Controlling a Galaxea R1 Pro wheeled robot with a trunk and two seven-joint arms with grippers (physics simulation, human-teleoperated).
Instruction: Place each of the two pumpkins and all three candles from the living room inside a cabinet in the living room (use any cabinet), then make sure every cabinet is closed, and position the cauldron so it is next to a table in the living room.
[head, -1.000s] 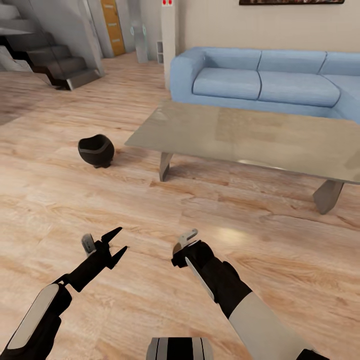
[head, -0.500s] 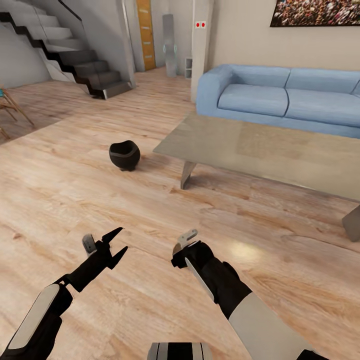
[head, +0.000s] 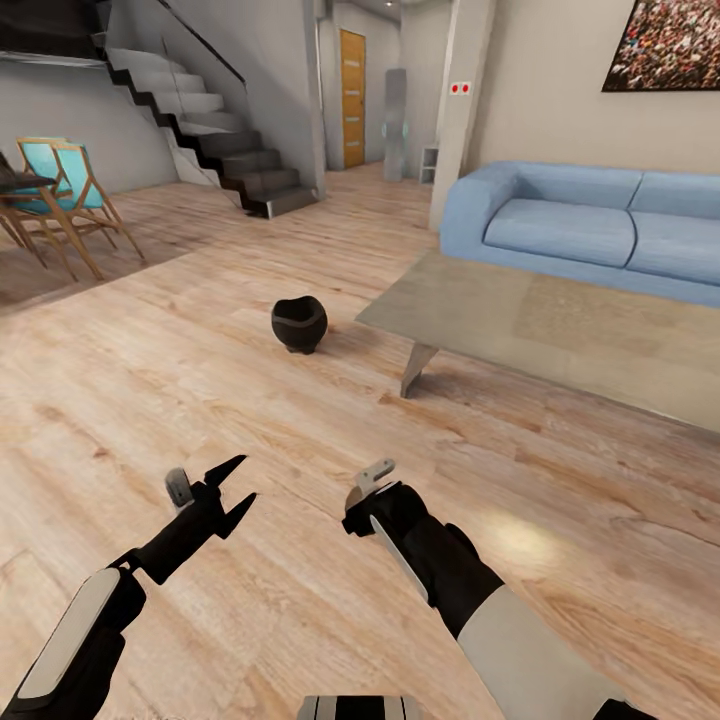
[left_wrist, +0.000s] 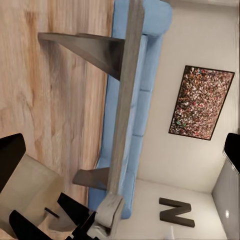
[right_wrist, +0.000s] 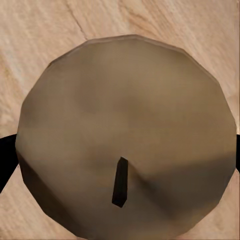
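The light wood plank floor (head: 150, 400) of the living room spread across the head view, with a dark staircase (head: 220, 130) climbing at the far left and an orange door (head: 352, 95) beyond it. A long blue sofa (head: 580, 225) stood against the pale wall at the right, under a framed picture (head: 665, 45). Just before the sofa stood a low table (head: 560, 330) with a glossy greyish top and slanted legs; the left wrist view caught the same table edge-on (left_wrist: 125, 100), with the sofa (left_wrist: 150, 30) and the picture (left_wrist: 200, 102) behind it. Wooden chairs with turquoise seats (head: 70, 190) stood at the far left. The cauldron (head: 299, 323), a small black round pot, sat upright on the floor near the table's left corner, apart from it. Low in the head view, the left gripper (head: 225, 490) hung over the bare floor with its two black fingers spread wide and nothing between them. The right gripper (head: 368, 492) hung beside it, near but not touching. In the right wrist view a candle (right_wrist: 125, 135), a round beige top with a short dark wick, sat between the fingers, whose black edges showed against its side, so this gripper was clamped on the candle above the floor. The left wrist view showed the same candle (left_wrist: 30, 192) from the side.
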